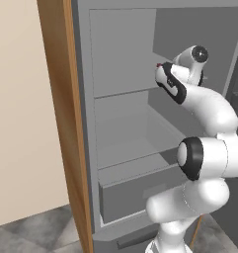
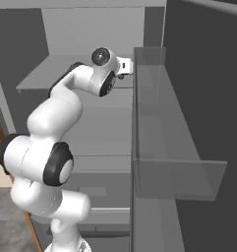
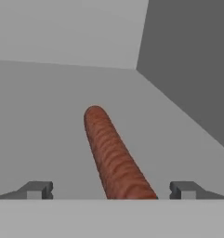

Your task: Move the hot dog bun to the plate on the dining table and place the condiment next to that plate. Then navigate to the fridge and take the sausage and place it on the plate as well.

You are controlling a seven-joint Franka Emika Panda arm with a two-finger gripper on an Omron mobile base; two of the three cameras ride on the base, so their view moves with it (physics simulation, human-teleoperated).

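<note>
Arm reaches into the open fridge (image 1: 120,123), hand at the level of the upper shelf (image 2: 56,74).

Hand view: gripper (image 3: 111,189) looks along the grey shelf floor toward the back corner of the compartment. Two dark fingertips (image 3: 36,189) rise at the bottom of the picture, one far to each side, with a wide gap between them. Jaws stand fully open; nothing is clamped.

Sausage (image 3: 114,155): reddish-brown, ridged, finger-shaped. It lies flat on the shelf, lengthwise along the line of sight, slightly slanted. Near end sits between the two fingertips, roughly central in the gap, a little toward the right-hand tip. Far end points ahead of the jaws and drifts toward the left-hand tip's side. Neither fingertip touches it; clear shelf shows on both sides between sausage and tips. Cannot tell how high the tips are above the shelf.

Ahead of the jaws: pale grey back wall. To the right of the jaws: darker grey side wall, meeting the back wall at a corner.

Left base view: a small reddish speck at the hand's far side, likely the sausage, too small to be certain. Wood-grain side panel (image 1: 66,123) frames the fridge on the left; a drawer (image 1: 140,190) stands below the arm.

Right base view: translucent door bin (image 2: 164,138) stands just beside the hand, on its right.
</note>
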